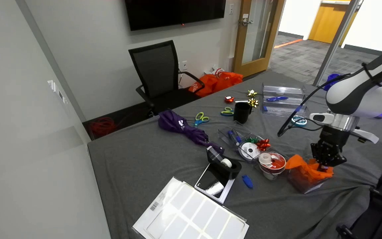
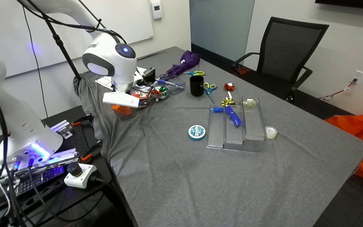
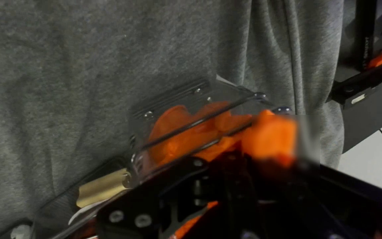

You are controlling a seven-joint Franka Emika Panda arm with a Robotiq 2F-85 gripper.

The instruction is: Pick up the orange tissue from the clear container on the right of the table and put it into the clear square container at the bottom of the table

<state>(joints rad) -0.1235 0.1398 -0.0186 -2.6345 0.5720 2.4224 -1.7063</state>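
Observation:
The orange tissue (image 1: 305, 169) sits bunched in a small clear container (image 1: 302, 187), part of it sticking out above the rim. In an exterior view my gripper (image 1: 323, 166) points down with its fingertips in the tissue. In the wrist view the tissue (image 3: 174, 142) shows through the wall of the clear container (image 3: 177, 96), and the gripper (image 3: 254, 161) is dark and partly blurred, so its finger gap cannot be made out. In an exterior view the arm mostly hides the tissue (image 2: 121, 109). A clear tray with compartments (image 2: 254, 126) holds blue items.
Beside the tissue container stand a ribbon spool (image 1: 274, 161) and a clear container (image 1: 224, 132) with pens and bows. A black mug (image 1: 242, 113), scissors (image 1: 200, 119), a purple umbrella (image 1: 184, 127), a tape dispenser (image 1: 225, 169) and a round teal tin (image 2: 197, 132) are on the table.

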